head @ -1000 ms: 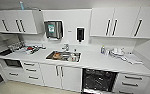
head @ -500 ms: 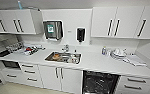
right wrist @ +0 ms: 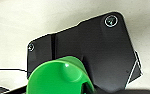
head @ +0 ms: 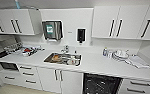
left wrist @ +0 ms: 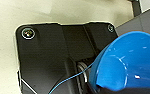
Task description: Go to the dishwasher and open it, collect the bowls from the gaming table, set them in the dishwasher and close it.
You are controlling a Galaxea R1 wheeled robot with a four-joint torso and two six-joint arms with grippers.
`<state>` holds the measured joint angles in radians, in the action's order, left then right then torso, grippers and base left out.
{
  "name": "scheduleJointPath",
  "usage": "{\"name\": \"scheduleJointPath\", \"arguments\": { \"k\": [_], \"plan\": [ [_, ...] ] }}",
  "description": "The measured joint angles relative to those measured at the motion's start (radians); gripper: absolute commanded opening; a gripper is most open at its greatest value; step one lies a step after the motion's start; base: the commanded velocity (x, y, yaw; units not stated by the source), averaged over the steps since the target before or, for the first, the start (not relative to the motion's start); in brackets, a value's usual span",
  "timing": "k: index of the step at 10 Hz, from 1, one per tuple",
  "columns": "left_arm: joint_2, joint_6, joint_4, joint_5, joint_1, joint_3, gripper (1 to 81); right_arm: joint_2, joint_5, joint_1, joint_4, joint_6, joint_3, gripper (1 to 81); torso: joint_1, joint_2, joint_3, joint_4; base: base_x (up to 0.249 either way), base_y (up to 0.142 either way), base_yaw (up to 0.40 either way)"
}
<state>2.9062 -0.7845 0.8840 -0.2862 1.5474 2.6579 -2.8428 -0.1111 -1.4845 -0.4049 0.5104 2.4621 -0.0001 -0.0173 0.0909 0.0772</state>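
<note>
A: Facing the kitchen run, the robot has the dishwasher (head: 101, 84) low and right of centre, under the white table (head: 96, 65), its dark inside showing as though the door is already down. The sink (head: 63, 59) sits just left of it, and stacked plates (head: 119, 55) stand on the far right of the table.

B: What could go wrong from here?

A: My guess is the lowered door. If the base rolls in too close, it could knock the door or the cabinet fronts (head: 58, 79) beside it. A bowl could also slip, since each one appears gripped by its rim only.

B: And the hands?

A: The blue bowl (left wrist: 131, 62) looms at the left wrist camera, over pale floor. It looks carried by the left hand, but I cannot tell how far apart or together the fingers are. The green bowl (right wrist: 58, 77), the smaller one, sits the same way at the right wrist; that hand's grip is equally unclear.
</note>
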Motion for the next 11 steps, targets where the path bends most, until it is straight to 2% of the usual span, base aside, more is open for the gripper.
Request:
{"name": "scheduleJointPath", "arguments": {
  "k": [11],
  "plan": [
    [0.0,0.0,0.0,0.0,0.0,0.0,1.0,-0.005,0.0,0.0,0.0,0.0,0.0,1.0,0.0,0.0,0.0,0.0,0.11,0.0,0.0]
  ]
}}
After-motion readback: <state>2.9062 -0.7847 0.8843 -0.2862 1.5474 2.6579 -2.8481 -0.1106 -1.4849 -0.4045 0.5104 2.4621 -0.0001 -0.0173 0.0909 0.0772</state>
